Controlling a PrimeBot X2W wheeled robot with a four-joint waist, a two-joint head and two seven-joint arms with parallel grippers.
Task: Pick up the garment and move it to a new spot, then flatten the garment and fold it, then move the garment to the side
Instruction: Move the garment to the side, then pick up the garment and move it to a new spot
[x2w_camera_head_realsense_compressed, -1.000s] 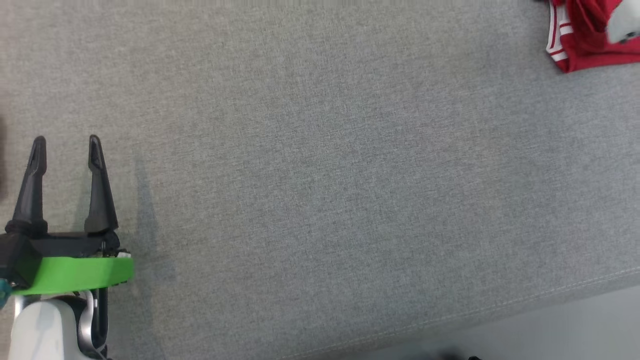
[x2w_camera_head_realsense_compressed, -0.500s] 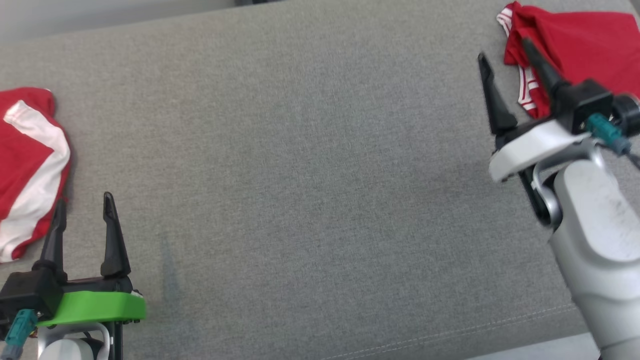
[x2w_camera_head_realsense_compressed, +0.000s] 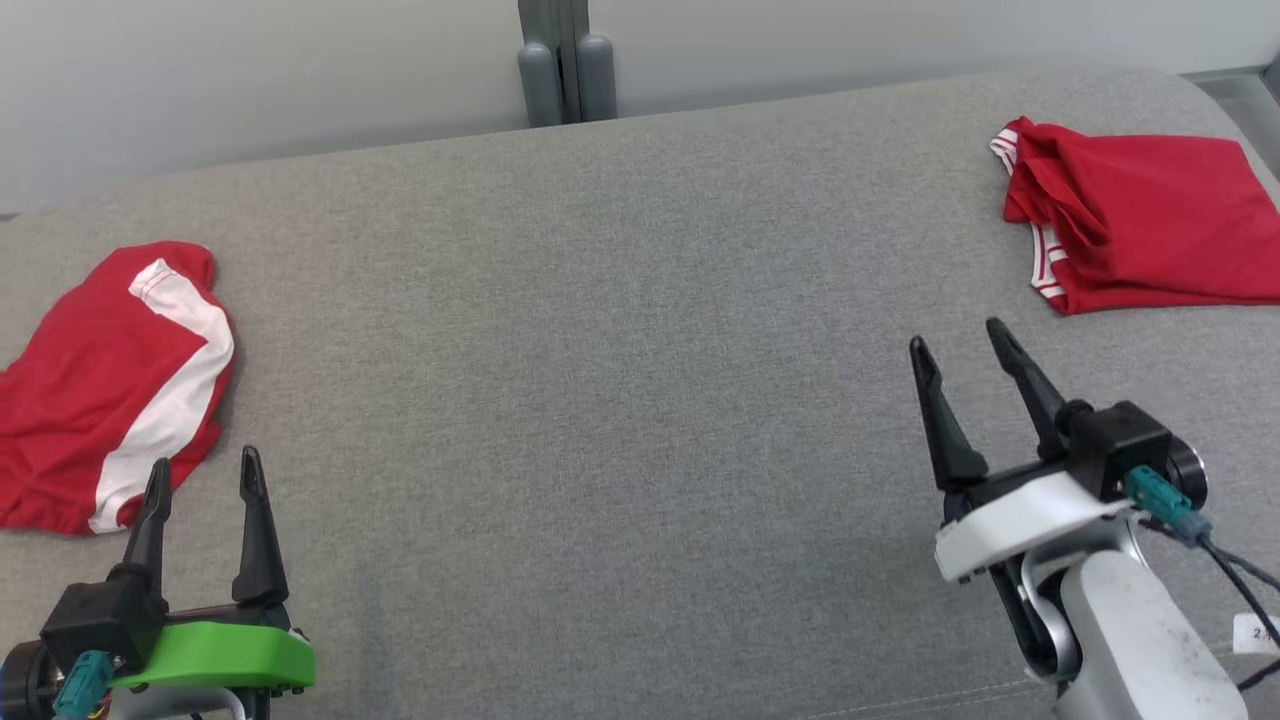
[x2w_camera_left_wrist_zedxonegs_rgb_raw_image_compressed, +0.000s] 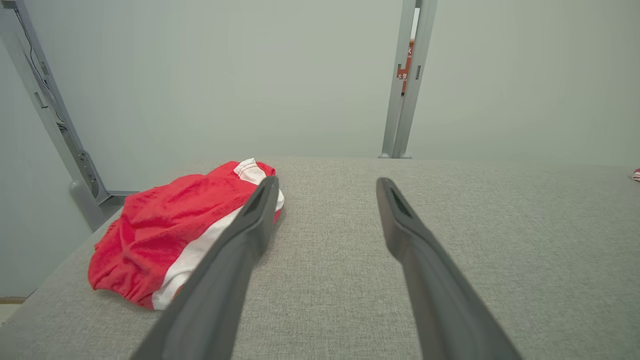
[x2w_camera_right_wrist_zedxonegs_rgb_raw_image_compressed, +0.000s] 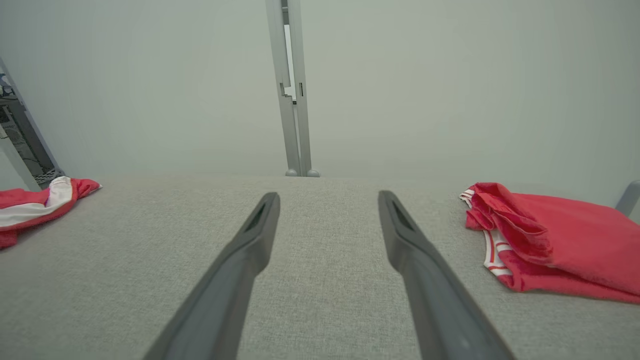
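Observation:
A crumpled red garment with a white stripe (x2w_camera_head_realsense_compressed: 100, 385) lies at the left edge of the grey padded surface (x2w_camera_head_realsense_compressed: 600, 380); it also shows as the striped garment (x2w_camera_left_wrist_zedxonegs_rgb_raw_image_compressed: 170, 235) ahead-left of my left fingers and as a small red heap (x2w_camera_right_wrist_zedxonegs_rgb_raw_image_compressed: 35, 202) far left. A second red garment with white trim (x2w_camera_head_realsense_compressed: 1140, 225) lies roughly folded at the far right, the same folded garment (x2w_camera_right_wrist_zedxonegs_rgb_raw_image_compressed: 555, 240) being right of my right fingers. My left gripper (x2w_camera_head_realsense_compressed: 203, 475) stands open just below the striped garment, touching nothing. My right gripper (x2w_camera_head_realsense_compressed: 955, 345) hovers open, short of the folded garment.
A grey metal post (x2w_camera_head_realsense_compressed: 565, 60) rises behind the surface's back edge, against a pale wall. The front seam of the surface (x2w_camera_head_realsense_compressed: 900, 700) runs near the bottom. A wide bare stretch lies between the two garments.
The head camera has tilted up, bringing the back edge, wall and both garments into view. My right gripper has drawn back from the right garment toward the lower left.

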